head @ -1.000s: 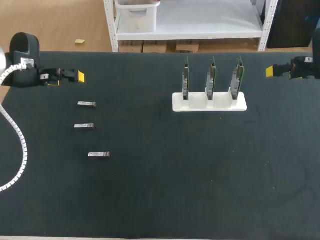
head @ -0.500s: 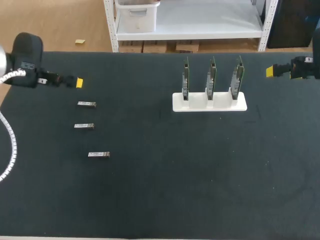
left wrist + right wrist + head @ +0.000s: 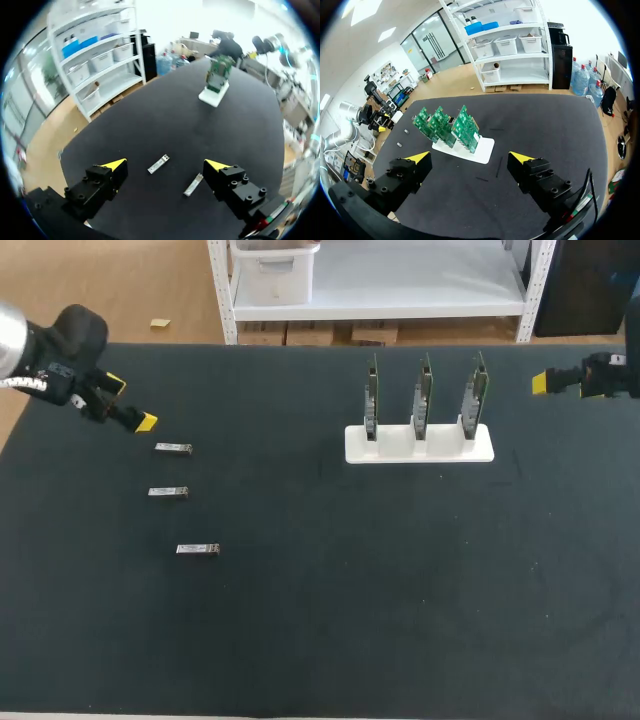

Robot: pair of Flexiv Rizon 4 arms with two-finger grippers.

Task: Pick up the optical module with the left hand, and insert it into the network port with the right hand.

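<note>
Surface: black table top, matte and flat, filling the head view from side to side.
Landmark: white stand sits right of the table's middle, toward the far edge. It holds three green circuit boards upright in a row, set apart from one another and seen edge-on from the head camera.
Left gripper: well to the left of the white stand, near the table's far left corner, angled down toward the table. Its fingers are spread wide with nothing grasped.
Optical modules: three small silver bars lie flat on the table, well left of the white stand. They form a loose column, apart from one another, each with its long side pointing toward the stand. The far module is roughly level with the stand's base. The middle module and the near module lie closer to the front edge.
Module and left gripper: the far module lies near the closer yellow tip, on the stand's side of it, without touching.
Left wrist view: the left gripper hangs above the table with its tips far apart. One module lies below in the gap between them. A second module lies closer to one finger, and neither is touched. The white stand is far ahead.
Right gripper: to the right of the white stand, near the far right edge and well apart from the stand.
Right wrist view: the right gripper is spread wide and empty. The white stand with its circuit boards lies ahead of the fingers.
</note>
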